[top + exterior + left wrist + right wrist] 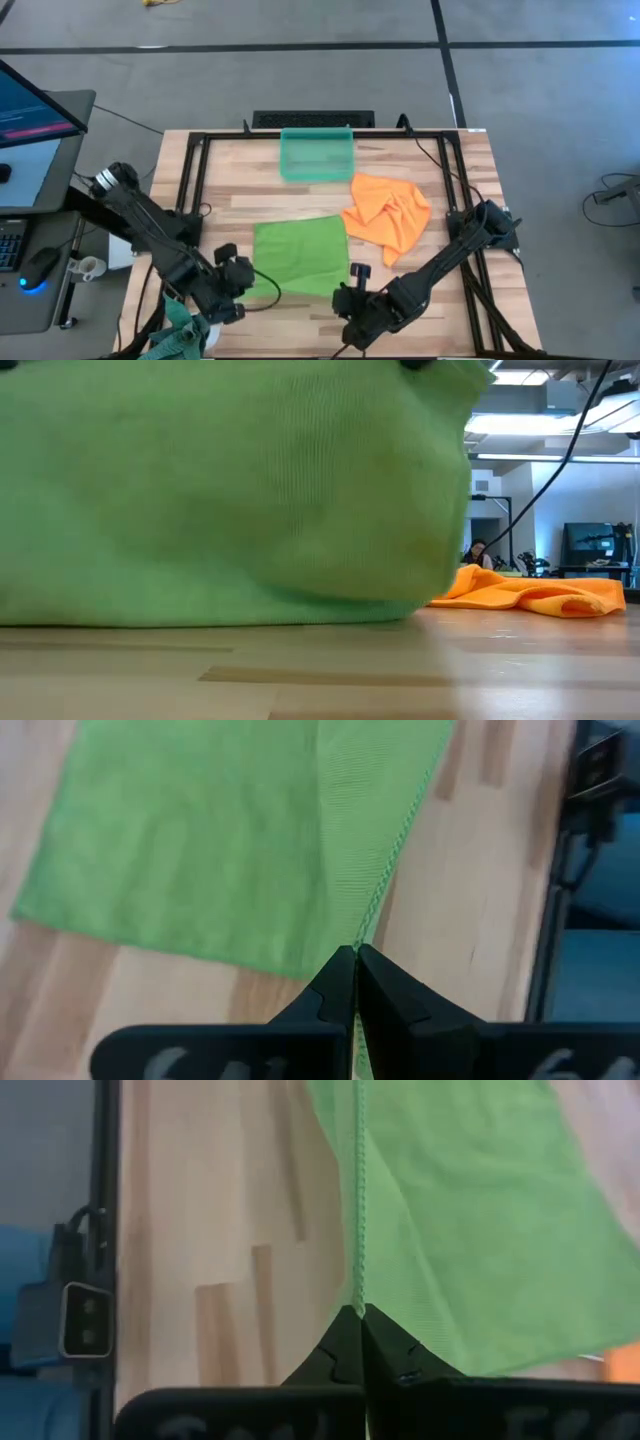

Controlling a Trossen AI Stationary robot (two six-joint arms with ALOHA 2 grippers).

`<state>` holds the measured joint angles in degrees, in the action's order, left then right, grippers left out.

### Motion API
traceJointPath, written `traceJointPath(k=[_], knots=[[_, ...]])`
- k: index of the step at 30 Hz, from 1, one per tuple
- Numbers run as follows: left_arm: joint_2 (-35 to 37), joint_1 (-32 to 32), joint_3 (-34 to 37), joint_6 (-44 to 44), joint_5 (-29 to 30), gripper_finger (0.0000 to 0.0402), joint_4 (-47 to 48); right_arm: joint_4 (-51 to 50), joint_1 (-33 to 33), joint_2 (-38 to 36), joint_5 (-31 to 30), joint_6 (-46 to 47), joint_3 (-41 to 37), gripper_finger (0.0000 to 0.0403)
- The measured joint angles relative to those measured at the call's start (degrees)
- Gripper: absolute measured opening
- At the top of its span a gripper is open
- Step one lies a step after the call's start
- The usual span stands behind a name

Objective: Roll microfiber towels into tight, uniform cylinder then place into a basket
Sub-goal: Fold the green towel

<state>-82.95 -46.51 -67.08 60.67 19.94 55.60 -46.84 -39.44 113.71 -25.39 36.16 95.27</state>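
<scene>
1. The green towel (300, 256) lay spread near the middle of the table (470, 170), toward its front edge. Its two front corners were lifted. In the low view the green towel (220, 490) filled most of the picture, its lower fold resting on the wood.
2. The left gripper (355, 960) was clenched on the towel's stitched edge (395, 870), fingertips pressed together with the hem running between them. In the high view the left gripper (243, 280) sat at the towel's front left corner.
3. The right gripper (360, 1318) was likewise clenched on the towel's hem (360, 1210), jaws together with green cloth pinched at the tips. In the high view the right gripper (352, 285) sat at the towel's front right corner.
4. The orange towel (388, 215) lay crumpled to the right of the green one, just beside its far right corner. Whether they touched could not be told. The low view showed the orange towel (535, 592) as a low heap on the table.
5. The basket (317, 153) stood at the far edge of the table, apart from both towels, open side up.
6. A darker teal cloth (178, 328) hung at the front left corner of the table.
7. A monitor (30, 105) and a mouse (40, 265) sat on a desk to the left.
8. A person (476, 552) showed in the room behind, partly hidden.
</scene>
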Motion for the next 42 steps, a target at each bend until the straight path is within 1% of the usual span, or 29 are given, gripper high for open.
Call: traceJointPath(k=[3,6,11,14,16,19,22,25,31,35,39,42], knots=[[-4.6,-0.6,0.0,1.2,0.0,0.0000,-2.4,2.1,-0.8,0.0,2.0,0.5,-2.1,0.0010],[-9.5,-0.5,0.0,0.3,-0.3,0.0000,-5.3,2.4,-1.5,0.0,3.7,3.2,-3.2,0.0010],[-16.2,-0.5,-0.1,-1.8,-1.4,0.0000,-12.1,3.6,-3.4,0.0,11.7,5.5,-3.7,0.0006],[-17.8,-0.6,-0.1,-3.0,-4.3,0.0000,-15.3,5.9,-4.7,0.0,14.7,6.0,-3.7,0.0007],[-17.8,-0.6,-0.2,-3.0,-6.4,0.0000,-16.4,7.2,-5.2,0.0,15.1,5.9,-3.7,0.0009],[-17.1,-0.7,-0.2,-3.1,-7.1,0.0000,-16.2,7.1,-5.2,0.0,14.8,5.9,-3.7,0.0009],[-17.1,-0.8,-1.6,-3.4,-7.5,0.0000,-13.4,6.2,-3.7,0.8,14.1,5.2,-3.7,0.0007],[-17.1,-0.8,-3.7,-4.4,-7.2,0.0000,-9.6,2.5,-1.9,1.1,13.8,1.0,-3.8,0.0008],[-17.0,-0.4,-7.2,-4.2,-2.3,0.0000,1.5,-2.9,3.3,1.0,13.4,-5.4,-3.7,0.0009],[-17.0,0.4,-7.9,-4.1,2.7,0.0000,7.9,-5.3,6.5,1.0,13.1,-10.9,-3.7,0.0008],[-17.1,3.0,-7.6,-4.1,3.5,0.0000,12.6,-8.2,10.2,1.0,10.9,-14.6,-3.7,0.0010],[-17.1,5.0,-7.6,-5.5,3.6,0.0000,13.5,-9.4,12.6,1.0,10.1,-17.9,-3.7,0.0010]])
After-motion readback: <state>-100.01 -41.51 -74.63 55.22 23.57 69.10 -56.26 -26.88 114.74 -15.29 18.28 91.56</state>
